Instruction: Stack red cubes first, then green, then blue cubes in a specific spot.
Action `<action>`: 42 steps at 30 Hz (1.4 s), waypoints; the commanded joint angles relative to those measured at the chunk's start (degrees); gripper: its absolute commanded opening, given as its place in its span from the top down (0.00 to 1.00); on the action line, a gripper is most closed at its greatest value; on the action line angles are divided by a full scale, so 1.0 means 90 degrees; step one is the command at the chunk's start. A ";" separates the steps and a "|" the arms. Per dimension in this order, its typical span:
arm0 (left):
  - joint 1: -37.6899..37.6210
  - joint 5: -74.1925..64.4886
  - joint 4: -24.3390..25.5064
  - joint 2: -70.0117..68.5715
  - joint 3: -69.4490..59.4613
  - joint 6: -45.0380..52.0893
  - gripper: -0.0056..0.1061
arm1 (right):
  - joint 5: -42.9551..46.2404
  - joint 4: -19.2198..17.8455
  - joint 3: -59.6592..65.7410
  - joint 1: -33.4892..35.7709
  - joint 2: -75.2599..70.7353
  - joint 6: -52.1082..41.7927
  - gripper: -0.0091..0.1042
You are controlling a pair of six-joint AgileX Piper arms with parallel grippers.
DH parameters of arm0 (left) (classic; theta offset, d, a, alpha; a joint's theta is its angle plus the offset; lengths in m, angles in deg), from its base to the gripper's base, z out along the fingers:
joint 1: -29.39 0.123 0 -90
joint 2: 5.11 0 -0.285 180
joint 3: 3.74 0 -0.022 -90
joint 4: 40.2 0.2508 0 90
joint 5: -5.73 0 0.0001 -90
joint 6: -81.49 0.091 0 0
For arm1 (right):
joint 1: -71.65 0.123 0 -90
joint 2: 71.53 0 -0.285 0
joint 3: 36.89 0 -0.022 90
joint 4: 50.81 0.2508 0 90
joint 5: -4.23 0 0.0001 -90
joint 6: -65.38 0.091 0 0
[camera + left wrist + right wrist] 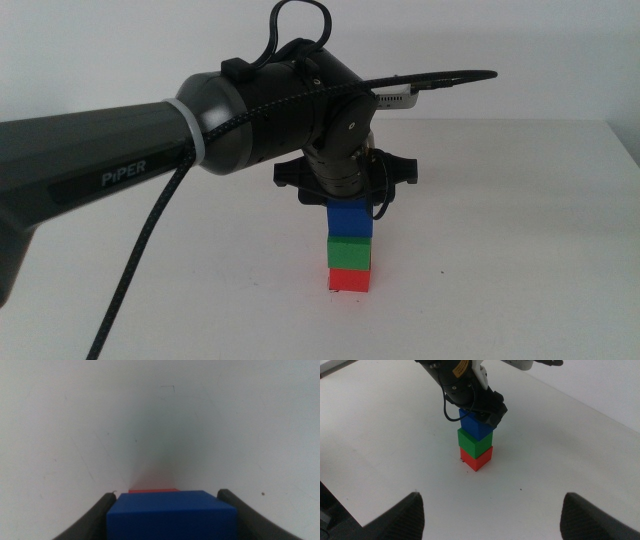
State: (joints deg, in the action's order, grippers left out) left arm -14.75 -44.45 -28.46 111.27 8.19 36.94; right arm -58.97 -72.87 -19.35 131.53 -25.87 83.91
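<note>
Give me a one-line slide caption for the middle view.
Left gripper at the blue cube topping the green cube and red cube stack.

Three cubes are stacked in one column on the table point(520, 250): the red cube point(350, 280) at the bottom, the green cube point(351, 253) on it, the blue cube point(351, 219) on top. The left end effector point(345, 190) is positioned directly above, its jaws flanking the blue cube.
</note>
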 commanded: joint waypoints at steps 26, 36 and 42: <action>-0.0035 -0.0829 0.0095 -0.2832 0.0017 0.1291 0.11 | 0.0037 -0.0026 0.0014 0.0010 -0.0022 -0.0048 0.10; -0.0035 -0.2197 0.1389 -0.5342 -0.0403 0.2560 0.11 | 0.0037 -0.0026 0.0014 0.0010 -0.0022 -0.0048 0.10; 0.1259 -0.1087 0.0496 -0.6947 -0.1721 0.3567 0.11 | 0.0036 -0.0026 0.0014 0.0010 -0.0035 -0.0048 0.10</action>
State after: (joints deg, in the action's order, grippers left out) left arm -7.68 -58.42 -19.69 52.37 -4.28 64.46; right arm -58.97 -72.87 -19.35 131.53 -25.87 83.91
